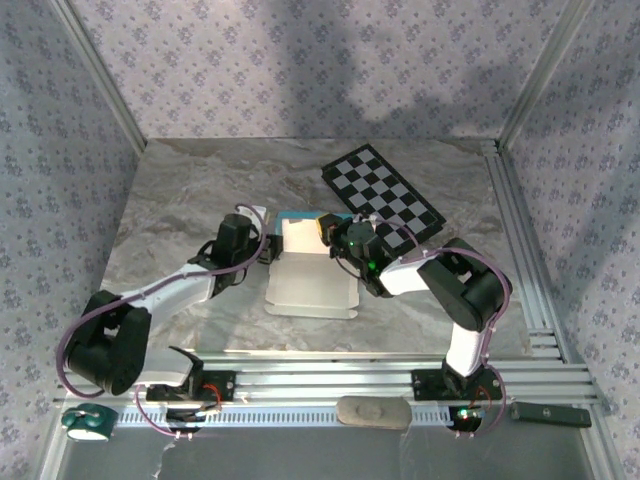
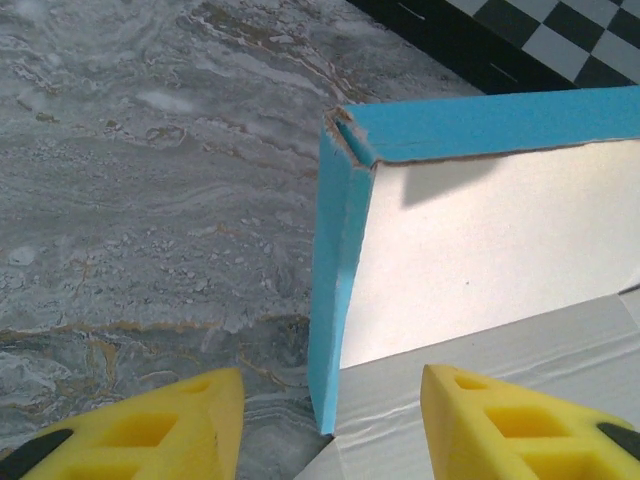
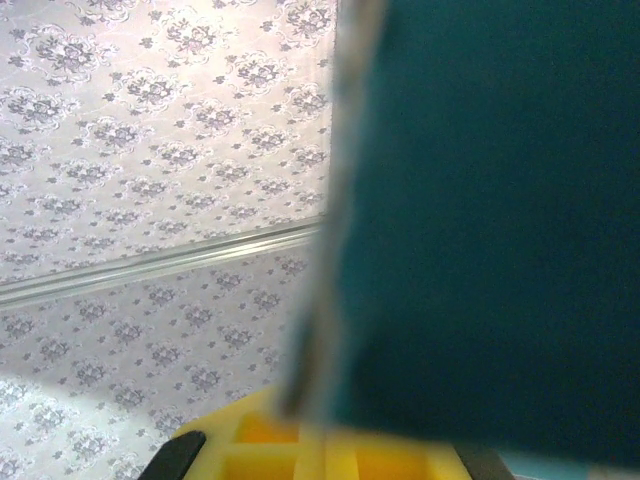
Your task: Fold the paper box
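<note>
The paper box (image 1: 310,278) lies in the middle of the marble table, white inside face up, with turquoise walls raised at its far end. In the left wrist view its turquoise left wall (image 2: 335,270) stands upright beside the white back panel. My left gripper (image 2: 330,430) is open, one yellow finger on each side of that wall's near end, touching neither face. My right gripper (image 3: 340,450) is shut on a turquoise flap of the paper box (image 3: 500,220), which looms blurred and close to the camera. From above, the left gripper (image 1: 262,250) is at the box's far left corner and the right gripper (image 1: 335,235) at its far right.
A black-and-white checkerboard (image 1: 385,195) lies just behind the box, under the right arm, and its edge (image 2: 540,40) shows in the left wrist view. Aluminium rails run along the near and right table edges. Wallpapered walls enclose the table.
</note>
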`<state>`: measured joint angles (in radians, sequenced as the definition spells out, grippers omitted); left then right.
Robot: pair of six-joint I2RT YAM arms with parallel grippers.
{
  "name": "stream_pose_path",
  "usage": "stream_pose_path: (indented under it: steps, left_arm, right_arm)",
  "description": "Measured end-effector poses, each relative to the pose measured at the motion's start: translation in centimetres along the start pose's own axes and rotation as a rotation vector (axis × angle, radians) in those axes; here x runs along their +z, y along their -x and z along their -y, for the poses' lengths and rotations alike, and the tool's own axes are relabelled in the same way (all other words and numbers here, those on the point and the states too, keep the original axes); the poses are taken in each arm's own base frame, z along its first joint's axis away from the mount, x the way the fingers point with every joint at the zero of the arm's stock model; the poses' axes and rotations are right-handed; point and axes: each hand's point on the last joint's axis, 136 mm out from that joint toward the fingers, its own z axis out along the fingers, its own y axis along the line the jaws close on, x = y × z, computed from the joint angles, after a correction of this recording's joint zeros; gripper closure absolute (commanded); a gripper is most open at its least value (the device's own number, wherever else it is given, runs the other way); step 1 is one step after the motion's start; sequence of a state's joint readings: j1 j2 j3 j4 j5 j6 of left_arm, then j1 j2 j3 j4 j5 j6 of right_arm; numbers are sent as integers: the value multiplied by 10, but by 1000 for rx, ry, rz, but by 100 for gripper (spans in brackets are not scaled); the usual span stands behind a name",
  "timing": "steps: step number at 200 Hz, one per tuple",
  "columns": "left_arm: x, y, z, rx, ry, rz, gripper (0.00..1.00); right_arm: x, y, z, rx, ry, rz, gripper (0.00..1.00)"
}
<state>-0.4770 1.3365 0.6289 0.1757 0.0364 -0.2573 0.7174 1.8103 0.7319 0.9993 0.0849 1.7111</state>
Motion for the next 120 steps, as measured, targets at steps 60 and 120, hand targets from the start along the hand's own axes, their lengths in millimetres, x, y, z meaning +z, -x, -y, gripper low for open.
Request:
stream_pose_path:
  steps: [60, 120]
  left_arm:
    - [6, -17, 9, 16, -112, -76, 55]
    - [17, -17, -7, -41, -174, -94, 59]
  right_arm:
    - [0, -1, 0, 0, -1, -4, 100]
    - [2, 1, 3, 2, -28, -31, 100]
